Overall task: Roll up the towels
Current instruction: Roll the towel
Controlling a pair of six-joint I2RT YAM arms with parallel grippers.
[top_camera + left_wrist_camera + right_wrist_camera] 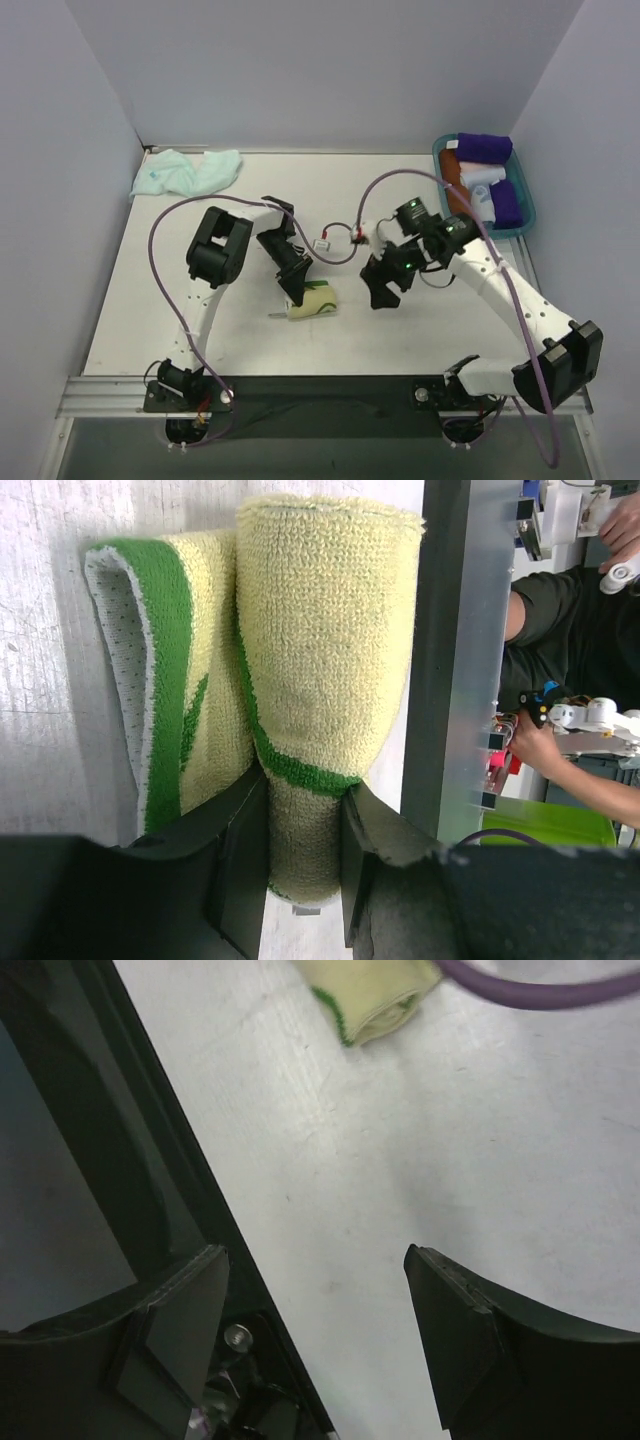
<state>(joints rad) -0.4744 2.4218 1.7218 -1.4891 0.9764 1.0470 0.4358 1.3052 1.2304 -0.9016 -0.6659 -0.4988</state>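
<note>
On the middle of the table (430,340), the yellow towel (318,304) is lying as a partly formed roll. The left gripper (298,293) is grasping it at one end. The left wrist view confirms this: the jaws of the left gripper (305,840) are pinching the thick rolled part of the yellow towel (320,660), and a green-edged flap (150,680) is lying loose just beside the roll, not wound in.

The right gripper (383,292) is hanging near the roll on its right side, apart from it. In its own view the right gripper (315,1300) is standing with jaws spread and nothing between them, only bare table. The yellow towel (375,1000) is showing ahead of those fingers, out of their reach.

Key relation: the roll's long axis is running roughly across the table, left to right, in line with the left gripper's fingers, with its free end pointing toward the right gripper. The left arm is the nearer one; it is already on the cloth.

The mint towel (187,172) is lying crumpled in the far left corner, not yet rolled, well apart from both grippers and closer to the left arm's side. In my judgement the flap needs winding in first.
</note>
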